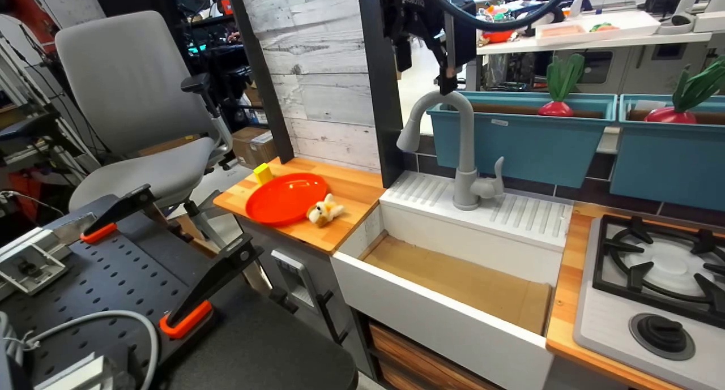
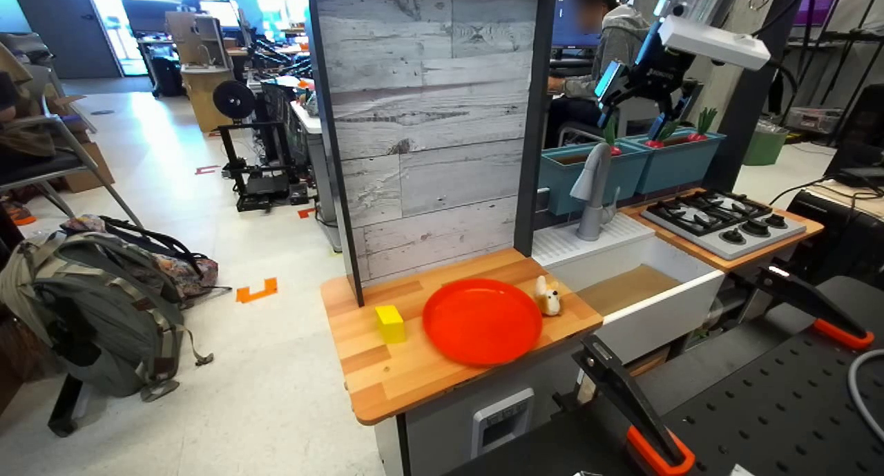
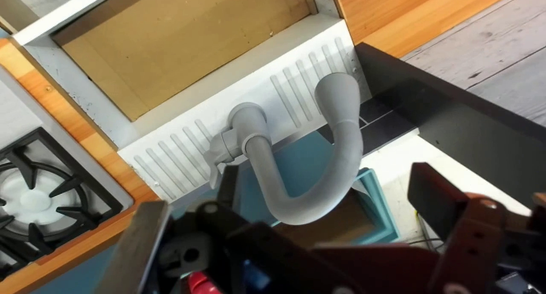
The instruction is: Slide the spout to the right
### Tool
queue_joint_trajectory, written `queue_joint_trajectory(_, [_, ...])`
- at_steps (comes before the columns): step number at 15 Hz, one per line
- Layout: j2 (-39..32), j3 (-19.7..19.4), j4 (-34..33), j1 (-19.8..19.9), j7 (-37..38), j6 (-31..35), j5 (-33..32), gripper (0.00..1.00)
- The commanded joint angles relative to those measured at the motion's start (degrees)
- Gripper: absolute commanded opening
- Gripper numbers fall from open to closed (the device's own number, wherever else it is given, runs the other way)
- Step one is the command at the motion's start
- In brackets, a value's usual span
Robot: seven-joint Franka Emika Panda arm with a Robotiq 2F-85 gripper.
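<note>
The spout is a matte grey gooseneck [image 1: 467,131] on a thicker base with a small lever, standing behind the sink. Its outlet points left in an exterior view and also shows in an exterior view [image 2: 599,175]. In the wrist view the spout [image 3: 345,153] bends between the two fingers, with its outlet up and to the right. My gripper [image 1: 425,76] is open and empty, just above the top of the curve; it also shows in an exterior view [image 2: 630,125] and in the wrist view [image 3: 325,174]. One fingertip overlaps the curve's top; I cannot tell whether they touch.
The white sink [image 1: 442,316] lies in front of the spout. Blue planters [image 1: 527,144] with toy radishes stand behind it. A dark post [image 1: 380,84] rises beside the spout. A stove [image 1: 609,316] stands at right; a red plate [image 1: 286,197], yellow block [image 1: 263,174] and plush toy [image 1: 324,210] lie at left.
</note>
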State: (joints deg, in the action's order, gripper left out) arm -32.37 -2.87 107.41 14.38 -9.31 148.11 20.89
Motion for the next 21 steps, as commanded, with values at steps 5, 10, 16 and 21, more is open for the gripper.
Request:
queue_joint_trajectory(5, [-2.5,1.1,-1.8,1.0,1.1,0.2,-1.2,1.00])
queue_joint_trajectory(10, [-3.8,0.2,-3.0,-0.1,6.5,-1.1,-0.7,1.00])
queue_joint_trajectory(16, [-5.8,1.0,-4.5,-0.6,17.1,-0.8,2.0,1.00])
queue_joint_trajectory(21, [-8.8,2.3,-7.6,-0.6,22.0,0.5,4.4,1.00])
